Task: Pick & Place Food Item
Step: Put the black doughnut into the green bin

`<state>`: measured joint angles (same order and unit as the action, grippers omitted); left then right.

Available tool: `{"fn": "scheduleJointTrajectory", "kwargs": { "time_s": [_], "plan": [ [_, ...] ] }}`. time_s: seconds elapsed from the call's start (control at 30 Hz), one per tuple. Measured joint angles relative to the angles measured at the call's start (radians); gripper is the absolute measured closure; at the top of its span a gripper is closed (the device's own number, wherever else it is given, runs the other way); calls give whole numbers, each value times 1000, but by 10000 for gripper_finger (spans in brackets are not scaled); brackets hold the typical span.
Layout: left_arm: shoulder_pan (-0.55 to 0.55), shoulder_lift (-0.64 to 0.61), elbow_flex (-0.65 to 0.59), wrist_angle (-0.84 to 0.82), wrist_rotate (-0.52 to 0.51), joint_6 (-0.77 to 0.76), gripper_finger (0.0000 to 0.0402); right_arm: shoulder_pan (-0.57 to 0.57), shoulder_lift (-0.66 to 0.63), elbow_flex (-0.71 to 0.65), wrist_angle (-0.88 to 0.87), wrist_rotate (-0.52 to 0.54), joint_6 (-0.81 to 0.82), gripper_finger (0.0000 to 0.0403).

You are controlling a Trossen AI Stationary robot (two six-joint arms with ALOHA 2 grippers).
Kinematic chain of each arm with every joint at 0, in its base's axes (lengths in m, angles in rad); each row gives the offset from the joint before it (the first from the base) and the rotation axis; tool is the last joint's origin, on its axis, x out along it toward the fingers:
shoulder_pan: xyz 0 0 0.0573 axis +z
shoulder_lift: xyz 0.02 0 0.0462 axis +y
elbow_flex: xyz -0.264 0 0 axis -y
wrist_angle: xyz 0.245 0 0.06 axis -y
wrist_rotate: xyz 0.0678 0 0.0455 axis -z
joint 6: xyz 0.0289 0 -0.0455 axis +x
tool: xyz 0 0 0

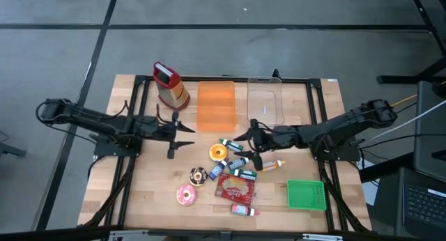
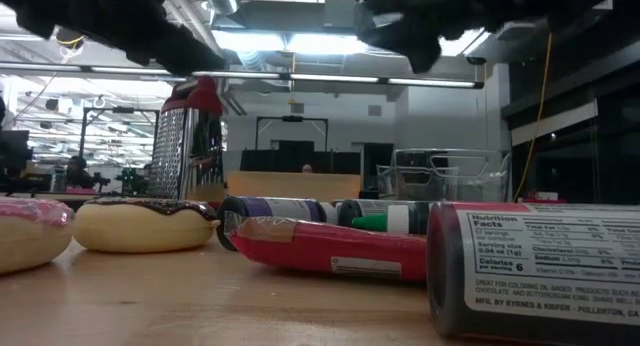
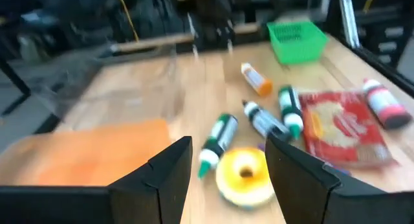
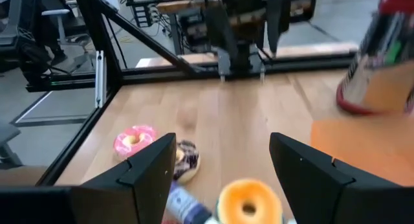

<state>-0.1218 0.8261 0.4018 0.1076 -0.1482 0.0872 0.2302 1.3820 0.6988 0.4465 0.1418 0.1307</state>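
A yellow-iced donut (image 1: 218,152) lies on the wooden table between my two grippers. It shows just beyond the fingers in the left wrist view (image 3: 244,175) and in the right wrist view (image 4: 249,201). A chocolate donut (image 1: 198,175) and a pink donut (image 1: 186,195) rest nearer the front edge. My left gripper (image 1: 191,136) hovers open to the left of the yellow donut, pointing right. My right gripper (image 1: 241,148) hovers open on the donut's right side, pointing left. Neither holds anything.
Several food-colouring tubes (image 1: 240,163) and a red packet (image 1: 235,188) lie around the donuts. A green basket (image 1: 306,194) sits front right. An orange tray (image 1: 217,105), a clear tub (image 1: 265,100) and a metal grater (image 1: 171,86) stand along the far side.
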Motion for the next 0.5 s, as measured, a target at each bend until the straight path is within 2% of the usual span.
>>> {"fn": "scheduleJointTrajectory", "kwargs": {
  "time_s": [0.2,0.5],
  "plan": [
    [-75,77,100,-225,-15,-71,210,0,7,57,0,0,-70,151],
    [-158,312,116,-150,29,-127,210,-1,3,83,-2,58,-139,151]
  ]
}}
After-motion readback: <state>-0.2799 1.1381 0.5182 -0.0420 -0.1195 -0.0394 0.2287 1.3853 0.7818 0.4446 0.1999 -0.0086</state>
